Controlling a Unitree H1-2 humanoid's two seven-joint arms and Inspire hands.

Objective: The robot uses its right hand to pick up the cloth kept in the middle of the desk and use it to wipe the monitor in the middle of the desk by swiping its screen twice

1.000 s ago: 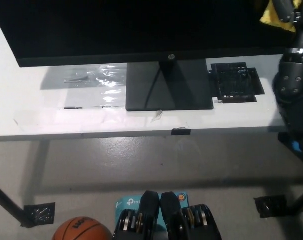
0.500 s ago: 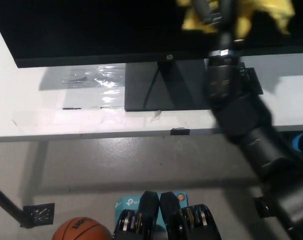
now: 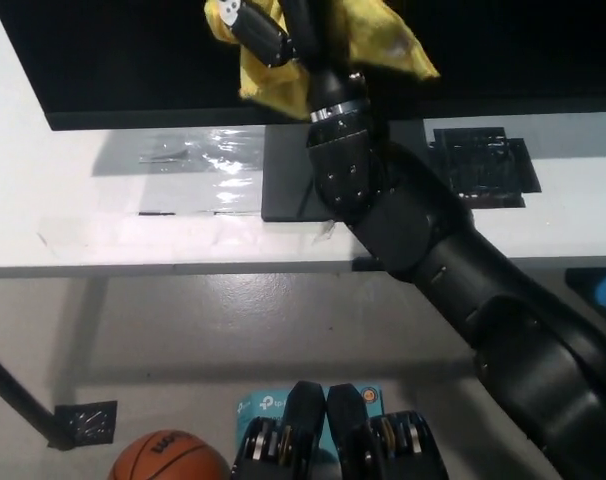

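Right hand (image 3: 283,30): black, fingers clamped on the yellow cloth (image 3: 378,45), pressed against the dark screen of the monitor (image 3: 133,60), apparently flat; the hand is cut off by the top edge. Monitor base (image 3: 288,180) half hidden behind the forearm, standing on the white desk (image 3: 103,230). Basketball (image 3: 168,458) on floor, partly cropped

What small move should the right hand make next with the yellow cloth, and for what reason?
Probably keep sliding the yellow cloth leftward along the monitor. The right hand holds the cloth against the dark screen near its middle, and the screen's left part lies beyond it. The left hand is not in view.
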